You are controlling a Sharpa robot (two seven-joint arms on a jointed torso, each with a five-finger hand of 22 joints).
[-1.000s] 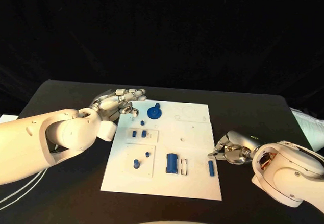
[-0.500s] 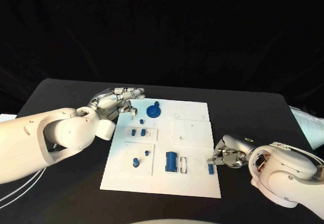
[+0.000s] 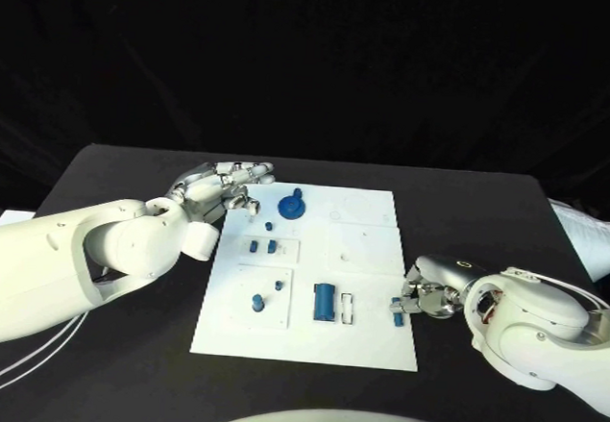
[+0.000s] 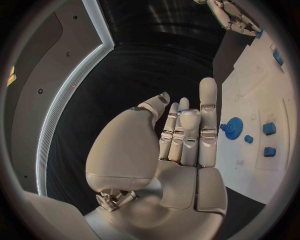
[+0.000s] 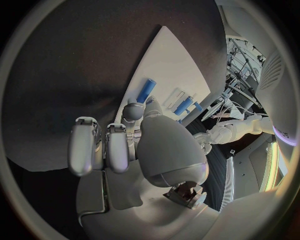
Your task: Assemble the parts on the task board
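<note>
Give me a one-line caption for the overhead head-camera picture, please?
Right hand reaches a small blue bar at the white task board's edge; left hand hovers open beside the blue gear.

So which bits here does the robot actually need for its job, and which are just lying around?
For the job:
- task board
- blue gear
- blue cylinder
- small blue bar, at the right hand
- small blue blocks
- left hand, hovering at the board's far left corner

Just there:
- black table
- white cables
</note>
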